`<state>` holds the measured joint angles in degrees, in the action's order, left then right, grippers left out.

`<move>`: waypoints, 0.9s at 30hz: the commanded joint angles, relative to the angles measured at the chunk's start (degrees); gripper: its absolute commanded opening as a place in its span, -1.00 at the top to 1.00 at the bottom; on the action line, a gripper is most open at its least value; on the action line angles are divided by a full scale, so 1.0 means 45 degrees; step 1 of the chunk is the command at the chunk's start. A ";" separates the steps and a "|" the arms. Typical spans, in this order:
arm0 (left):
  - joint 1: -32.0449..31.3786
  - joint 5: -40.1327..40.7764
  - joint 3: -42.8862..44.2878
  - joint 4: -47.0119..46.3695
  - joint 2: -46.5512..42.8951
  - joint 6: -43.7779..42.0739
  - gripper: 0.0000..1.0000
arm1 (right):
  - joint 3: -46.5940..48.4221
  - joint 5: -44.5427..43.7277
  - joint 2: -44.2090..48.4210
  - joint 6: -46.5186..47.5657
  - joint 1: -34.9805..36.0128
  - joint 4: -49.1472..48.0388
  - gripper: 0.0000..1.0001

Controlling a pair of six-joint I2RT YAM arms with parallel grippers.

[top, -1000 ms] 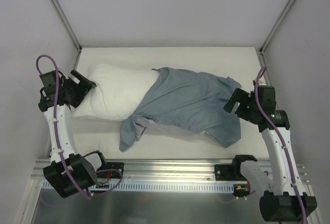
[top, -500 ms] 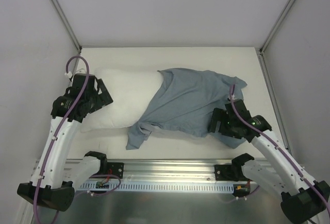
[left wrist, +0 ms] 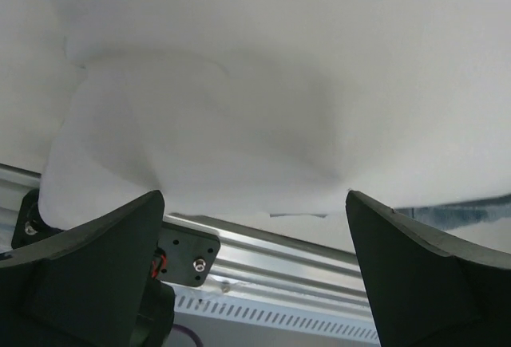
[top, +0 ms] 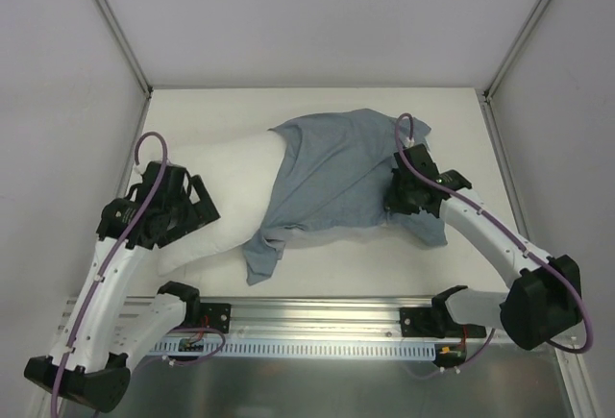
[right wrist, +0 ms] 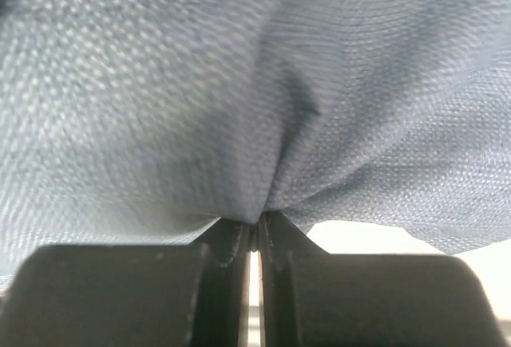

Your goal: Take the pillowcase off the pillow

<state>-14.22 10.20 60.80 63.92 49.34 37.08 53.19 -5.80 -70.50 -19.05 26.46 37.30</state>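
Pillowcase (top: pixel 336 173) covers the pillow's (top: pixel 235 187) three-o'clock half, pinched by your right gripper (right wrist: pixel 254 234), but with your left gripper (left wrist: pixel 255 231) gaping above the bare nine-o'clock end, pulling may drag the unanchored pillow along.

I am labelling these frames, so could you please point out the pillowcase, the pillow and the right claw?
pillowcase (top: pixel 336 173): top view, middle of the grey-blue cloth.
pillow (top: pixel 231 192): top view, bare white part.
right claw (right wrist: pixel 255 235): right wrist view, between shut fingertips.

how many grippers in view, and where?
2. The left gripper stands open at the pillow's left end; the right gripper is shut on the pillowcase near its right edge.
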 commanded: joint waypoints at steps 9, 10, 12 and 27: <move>-0.0239 -0.1913 -0.1688 -0.0879 0.0224 0.0003 -0.80 | 0.0056 0.0606 -0.0233 -0.1606 -0.0935 -0.2077 0.99; -0.0220 -0.2146 -0.1906 -0.1928 0.0439 -0.0056 -0.67 | -0.0003 0.0683 0.0000 -0.1626 -0.1112 -0.2097 0.98; -0.0220 -0.1974 -0.2025 -0.2736 0.1472 -0.0076 -0.39 | -0.0237 0.0665 0.0391 -0.1588 -0.1521 -0.2078 0.99; 0.0229 -0.1851 0.4597 -0.4849 0.7632 -0.1170 -0.83 | -0.1858 -0.0566 0.3010 -0.1040 -0.1544 -0.0769 0.99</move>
<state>-13.76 5.39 79.20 43.68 87.70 32.60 45.71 -5.74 -58.98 -23.53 20.01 32.84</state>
